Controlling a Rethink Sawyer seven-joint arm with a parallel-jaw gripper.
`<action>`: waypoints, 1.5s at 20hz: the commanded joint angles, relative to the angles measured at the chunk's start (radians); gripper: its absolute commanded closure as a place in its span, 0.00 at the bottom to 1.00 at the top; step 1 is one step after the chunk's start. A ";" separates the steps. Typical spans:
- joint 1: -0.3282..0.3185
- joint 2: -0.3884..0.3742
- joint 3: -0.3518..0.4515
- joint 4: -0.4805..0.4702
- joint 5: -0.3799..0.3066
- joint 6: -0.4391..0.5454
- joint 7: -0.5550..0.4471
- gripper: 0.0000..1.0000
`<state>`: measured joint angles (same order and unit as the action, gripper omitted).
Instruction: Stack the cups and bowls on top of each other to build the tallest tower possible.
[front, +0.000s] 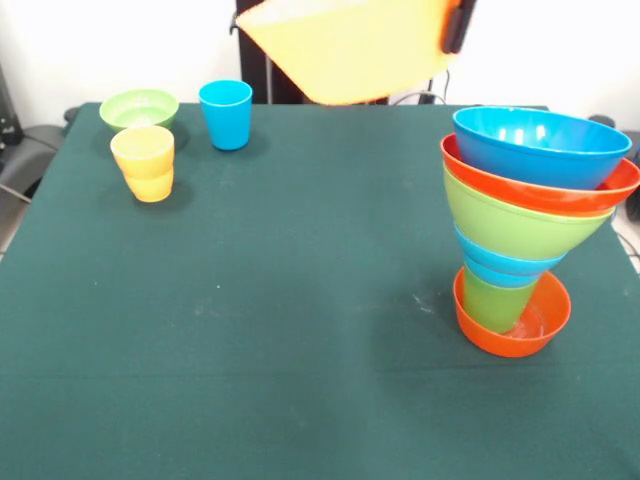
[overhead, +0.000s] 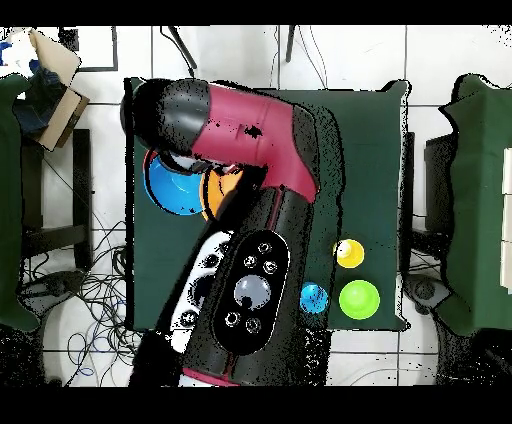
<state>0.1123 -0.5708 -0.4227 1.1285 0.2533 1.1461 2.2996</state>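
Tower (front: 530, 240) on right side of green table (front: 300, 330) in front view: red-orange bowl (front: 512, 325) lowest, green cup (front: 497, 300) standing in it, then small blue bowl (front: 500, 266), green bowl (front: 520, 222), orange bowl (front: 545, 192), big blue bowl (front: 540, 145) on top. Leaning, widening upward. Large yellow-orange bowl (front: 350, 45) held high at top edge, tilted, black end effector (front: 458, 25) at its right rim, probably clamped on it but jaws too hidden to tell. Far left: small green bowl (front: 139, 108), blue cup (front: 226, 114), two stacked yellow-orange cups (front: 146, 163), well apart from tower. Overhead: red-black arm (overhead: 240, 190) covering part of tower.
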 joint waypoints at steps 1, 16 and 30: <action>0.042 0.117 0.040 -0.069 -0.005 0.050 0.279 1.00; 0.085 0.199 -0.046 -0.247 -0.003 0.297 0.371 1.00; 0.090 0.198 -0.057 -0.230 0.018 0.278 0.369 1.00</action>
<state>0.1954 -0.3744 -0.5173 0.9160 0.2738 1.3582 2.4620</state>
